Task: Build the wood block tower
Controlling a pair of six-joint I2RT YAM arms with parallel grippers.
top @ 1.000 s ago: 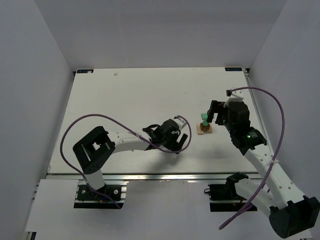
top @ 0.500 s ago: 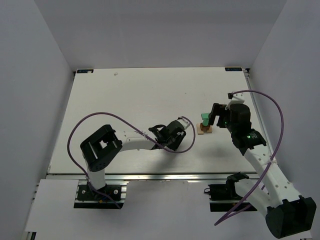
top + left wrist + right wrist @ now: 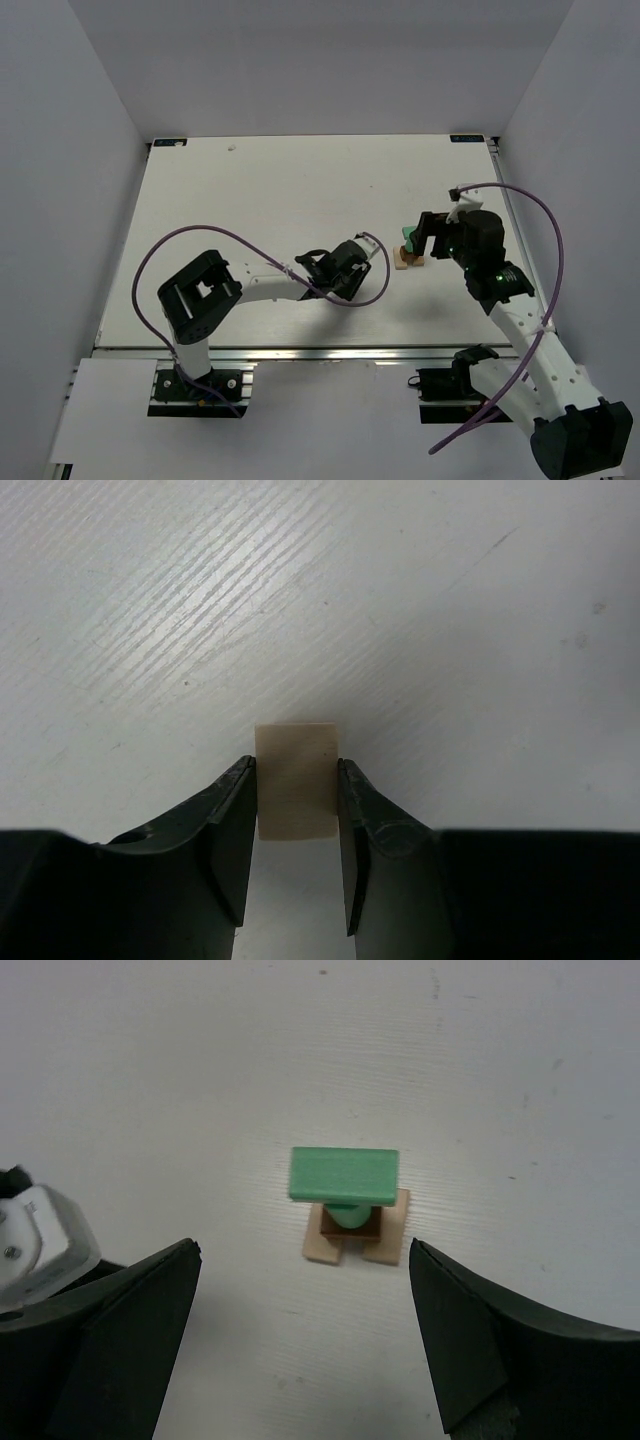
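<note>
The left gripper point(image 3: 295, 780) is seen clenched on a light tan block point(image 3: 296, 792), which is pinched by its two side faces between the dark fingers point(image 3: 232, 820), with its upper part standing out beyond their tips. Whether this block rests on the white table point(image 3: 300, 580) or is raised off it cannot be told. In the overhead view this gripper point(image 3: 350, 264) is found low over the table near its middle, apart from the wood block tower point(image 3: 408, 253), which stands just to its right. The right gripper point(image 3: 302, 1252) is held released, its jaws spread wide to either side of the tower point(image 3: 350, 1215) and touching nothing. The tower is shown from above as a flat tan base point(image 3: 385, 1248), a dark brown piece point(image 3: 328, 1228) on it, a small green piece point(image 3: 348, 1215) above that, and a flat green block point(image 3: 343, 1174) laid level across the top. From overhead, the right gripper point(image 3: 422, 234) is seen poised over the tower.
</note>
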